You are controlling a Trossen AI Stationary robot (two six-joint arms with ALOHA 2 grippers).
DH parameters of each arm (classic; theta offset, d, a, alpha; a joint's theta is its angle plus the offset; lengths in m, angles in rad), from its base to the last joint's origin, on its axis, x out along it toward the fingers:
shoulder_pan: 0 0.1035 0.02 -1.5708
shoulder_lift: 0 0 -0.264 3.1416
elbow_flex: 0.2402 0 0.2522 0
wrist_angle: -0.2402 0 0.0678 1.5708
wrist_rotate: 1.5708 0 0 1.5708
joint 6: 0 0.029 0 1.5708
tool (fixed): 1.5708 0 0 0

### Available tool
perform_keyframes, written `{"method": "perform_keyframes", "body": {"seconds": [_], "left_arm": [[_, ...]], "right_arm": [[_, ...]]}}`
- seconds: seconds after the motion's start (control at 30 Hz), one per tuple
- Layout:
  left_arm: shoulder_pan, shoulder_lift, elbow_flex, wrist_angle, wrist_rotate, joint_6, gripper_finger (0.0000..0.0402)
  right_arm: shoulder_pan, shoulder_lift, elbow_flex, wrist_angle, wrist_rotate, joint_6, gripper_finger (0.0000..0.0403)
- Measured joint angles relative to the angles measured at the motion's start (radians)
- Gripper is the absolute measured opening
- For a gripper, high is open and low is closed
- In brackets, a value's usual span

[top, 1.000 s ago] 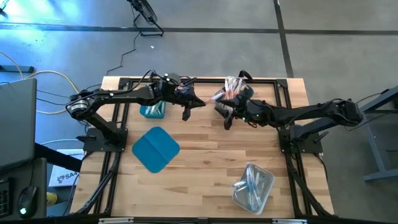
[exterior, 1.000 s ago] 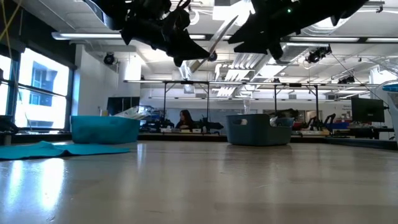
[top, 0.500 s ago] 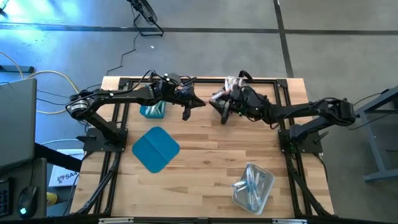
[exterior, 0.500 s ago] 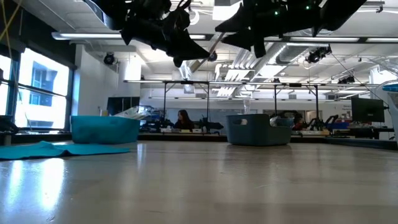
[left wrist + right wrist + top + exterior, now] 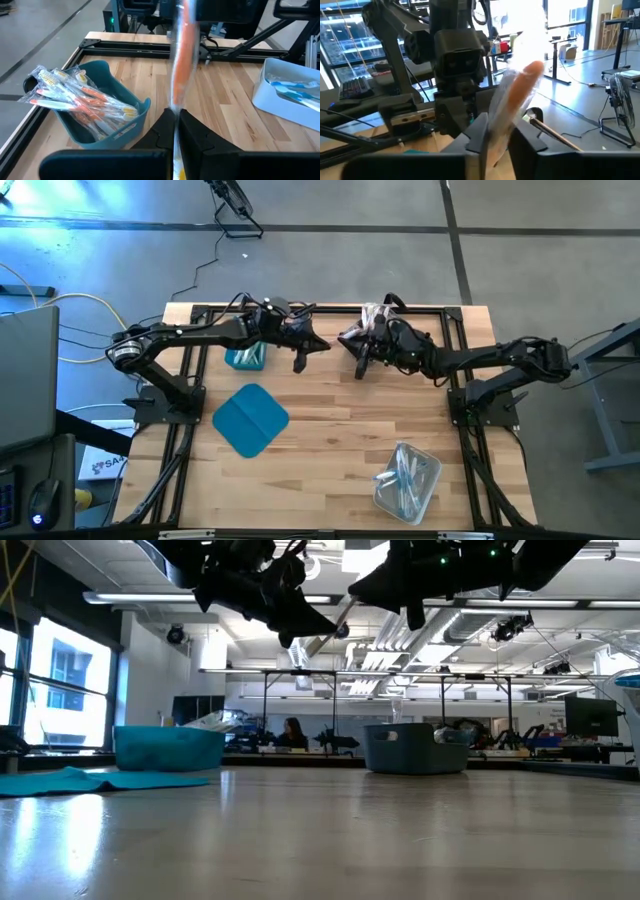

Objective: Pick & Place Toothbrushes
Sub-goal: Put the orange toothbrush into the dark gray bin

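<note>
An orange toothbrush (image 5: 180, 55) is pinched mid-air between the left gripper (image 5: 176, 131) and the right gripper (image 5: 496, 131), both clamped on it; a handover is judged underway. Orange ones are seen piled in the teal bin (image 5: 102, 120); blue ones lie in the grey bin (image 5: 375, 318).

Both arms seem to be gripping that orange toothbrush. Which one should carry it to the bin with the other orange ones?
Right, probably. The right gripper grips the orange toothbrush, and the bin of orange toothbrushes sits by that arm, farther from the left gripper.
</note>
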Motion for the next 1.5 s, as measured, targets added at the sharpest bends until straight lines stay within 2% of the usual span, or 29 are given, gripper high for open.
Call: {"method": "perform_keyframes", "body": {"seconds": [0.17, 1.5], "left_arm": [[0.0, 0.0, 0.0, 0.0, -0.002, -0.001, 0.0005], [0.0, -0.001, 0.001, 0.012, -0.095, 0.031, 0.0008]], "right_arm": [[0.001, 0.0, 0.0, -0.001, 0.0, -0.024, 0.0026], [-0.001, -0.002, 0.0, -0.016, 0.011, -0.017, 0.0025]]}}
